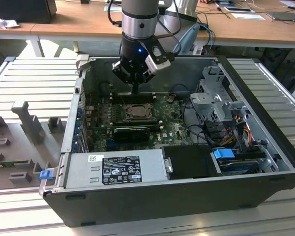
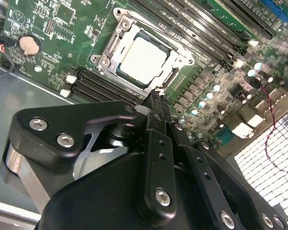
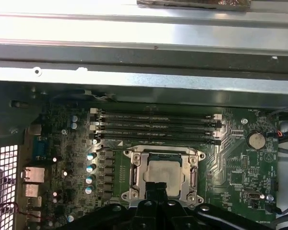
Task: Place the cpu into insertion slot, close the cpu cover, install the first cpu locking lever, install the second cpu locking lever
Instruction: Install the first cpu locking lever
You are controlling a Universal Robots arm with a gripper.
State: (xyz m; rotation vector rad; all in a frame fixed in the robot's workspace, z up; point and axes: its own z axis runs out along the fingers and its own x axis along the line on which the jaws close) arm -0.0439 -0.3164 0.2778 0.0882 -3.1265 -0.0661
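The hand (image 2: pixel 156 101) is hanging clenched, fingers pressed together and gripping nothing, with its tip in the air above the board, clear of the cpu cover (image 2: pixel 181 61). The cpu (image 2: pixel 144 60) is lying flat in its slot with the cover folded down around it, on the green board (image 2: pixel 53 28) inside the open computer case (image 1: pixel 162 201).

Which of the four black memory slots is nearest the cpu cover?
The slot running right beside the cpu cover; the other three lie beyond it, toward the case wall.
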